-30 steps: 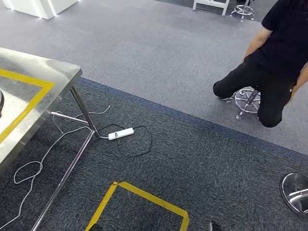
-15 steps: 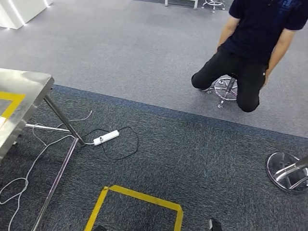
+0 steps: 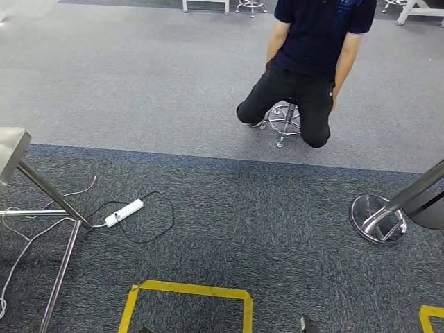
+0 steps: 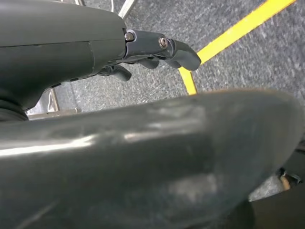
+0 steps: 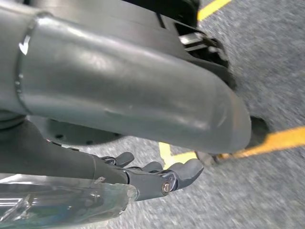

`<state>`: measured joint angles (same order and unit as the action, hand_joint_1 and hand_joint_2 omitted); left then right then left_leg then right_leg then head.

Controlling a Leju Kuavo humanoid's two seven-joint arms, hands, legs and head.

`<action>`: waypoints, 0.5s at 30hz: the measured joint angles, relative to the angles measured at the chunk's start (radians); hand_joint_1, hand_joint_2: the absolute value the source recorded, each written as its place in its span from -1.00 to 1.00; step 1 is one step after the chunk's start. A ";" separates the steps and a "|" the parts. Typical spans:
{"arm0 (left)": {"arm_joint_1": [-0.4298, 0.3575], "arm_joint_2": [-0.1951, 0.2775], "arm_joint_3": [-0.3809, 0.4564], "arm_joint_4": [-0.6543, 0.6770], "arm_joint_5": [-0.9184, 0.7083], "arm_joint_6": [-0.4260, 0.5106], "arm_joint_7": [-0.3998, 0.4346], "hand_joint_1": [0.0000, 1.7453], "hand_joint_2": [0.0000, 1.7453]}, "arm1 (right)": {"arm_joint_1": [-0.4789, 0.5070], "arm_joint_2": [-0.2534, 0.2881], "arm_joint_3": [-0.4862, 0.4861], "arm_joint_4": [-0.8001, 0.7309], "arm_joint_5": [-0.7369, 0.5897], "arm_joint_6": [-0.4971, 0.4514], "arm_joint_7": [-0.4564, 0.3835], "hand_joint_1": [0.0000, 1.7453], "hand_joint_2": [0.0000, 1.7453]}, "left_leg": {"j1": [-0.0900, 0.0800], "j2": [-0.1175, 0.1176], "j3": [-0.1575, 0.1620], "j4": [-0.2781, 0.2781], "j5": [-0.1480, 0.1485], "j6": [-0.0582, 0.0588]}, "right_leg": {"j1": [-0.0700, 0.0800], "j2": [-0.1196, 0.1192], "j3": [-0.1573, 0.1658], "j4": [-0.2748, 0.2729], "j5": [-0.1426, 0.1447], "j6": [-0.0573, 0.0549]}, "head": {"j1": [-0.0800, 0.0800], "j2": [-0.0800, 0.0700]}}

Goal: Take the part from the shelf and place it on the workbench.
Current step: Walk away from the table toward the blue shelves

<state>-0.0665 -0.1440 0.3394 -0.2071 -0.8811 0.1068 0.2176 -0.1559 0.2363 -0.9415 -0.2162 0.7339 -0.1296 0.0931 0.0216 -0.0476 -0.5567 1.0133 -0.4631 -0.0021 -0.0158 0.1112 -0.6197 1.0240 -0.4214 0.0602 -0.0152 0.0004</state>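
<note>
At far left, steel workbench (image 3: 11, 148) corner, shiny slanted legs (image 3: 53, 198).

A robotics lab or workshop: grey carpet (image 3: 157, 83) marked with yellow floor tape (image 3: 186, 290), a steel workbench (image 3: 10, 149) at left edge, a power strip (image 3: 124, 212) with loose cables, chrome stool bases

Floor: dark speckled carpet (image 3: 272, 229) near, lighter grey carpet (image 3: 131, 83) beyond, straight seam btwn. Yellow tape rectangle (image 3: 186, 291) on dark part, 2nd tape corner (image 3: 430, 312) at right. White power strip (image 3: 124, 212) w/ black cable loop (image 3: 149, 218) beside steel table leg (image 3: 52, 198); white cords trail left. Person (image 3: 309, 62) sits on chrome-base stool (image 3: 285, 119). Another chrome round base (image 3: 378, 218) at right.
</note>
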 joint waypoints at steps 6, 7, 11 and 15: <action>0.004 0.003 0.000 0.000 -0.001 -0.006 0.003 -1.00 -1.00 | -0.004 0.000 0.001 0.000 0.001 0.003 0.004 -1.00 -1.00 | -0.011 0.075 0.001 -0.002 -0.002 0.022 | 0.003 -0.104 -0.135 0.295 -0.141 0.009 | 0.009 0.000; 0.004 0.003 0.000 0.000 -0.001 -0.007 0.003 -1.00 -1.00 | -0.002 0.000 0.001 0.000 0.001 0.003 0.005 -1.00 -1.00 | -0.012 0.085 0.003 -0.002 -0.003 0.022 | 0.003 -0.106 -0.122 0.275 -0.124 0.008 | 0.009 0.000; 0.002 0.004 0.000 0.000 -0.001 -0.008 0.003 -1.00 -1.00 | -0.005 -0.001 0.001 0.000 0.001 0.003 0.006 -1.00 -1.00 | -0.018 0.121 0.015 0.000 -0.013 0.009 | 0.011 -0.167 0.019 0.030 -0.028 -0.006 | 0.007 0.000; 0.000 0.004 0.000 0.000 -0.001 -0.008 0.003 -1.00 -1.00 | -0.006 -0.001 0.002 0.000 0.001 0.004 0.006 -1.00 -1.00 | -0.017 0.138 0.018 0.000 -0.020 -0.012 | 0.016 -0.144 0.025 0.006 -0.018 -0.028 | 0.006 0.000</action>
<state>-0.0668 -0.1405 0.3391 -0.2071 -0.8824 0.0992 0.2209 -0.1619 0.2351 -0.9400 -0.2163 0.7348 -0.1261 0.0988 0.0049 0.0906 -0.5382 1.0137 -0.4827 -0.0143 0.0002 -0.0326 -0.5943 1.0301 -0.4395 0.0324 -0.0095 0.0004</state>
